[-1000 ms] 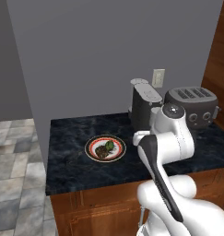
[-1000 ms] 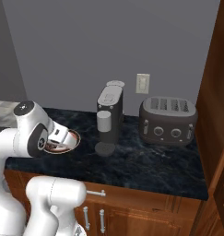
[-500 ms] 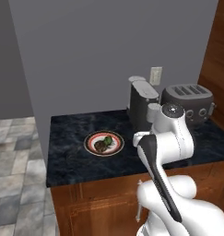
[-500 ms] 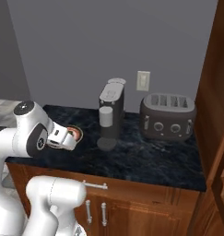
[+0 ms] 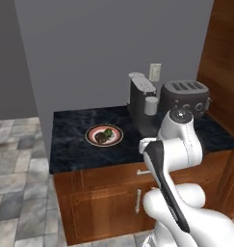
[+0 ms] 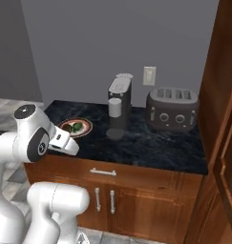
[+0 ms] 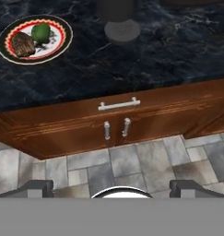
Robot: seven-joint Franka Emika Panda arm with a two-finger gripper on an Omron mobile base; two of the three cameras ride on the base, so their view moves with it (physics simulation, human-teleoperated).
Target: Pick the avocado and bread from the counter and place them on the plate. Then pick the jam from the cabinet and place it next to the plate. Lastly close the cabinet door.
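The plate (image 7: 35, 39) lies on the counter (image 7: 145, 55), and every place here is given from it. On it sit the avocado (image 7: 40, 33), green and roundish, and the bread (image 7: 22, 44), a dark brown piece touching the avocado's side. In the left base view the plate (image 5: 104, 135) is to the left of the coffee machine (image 5: 142, 103), with the toaster (image 5: 185, 99) farther right beyond that machine, well apart from the plate. A wall socket (image 5: 155, 72) is on the grey wall above and behind the machine. Below the plate's edge of the counter, a drawer handle (image 7: 119, 104) crosses the wooden front. The gripper (image 7: 111, 186) is released, fingers spread wide and holding nothing, out over the tiled floor (image 7: 132, 166), well clear of the plate.
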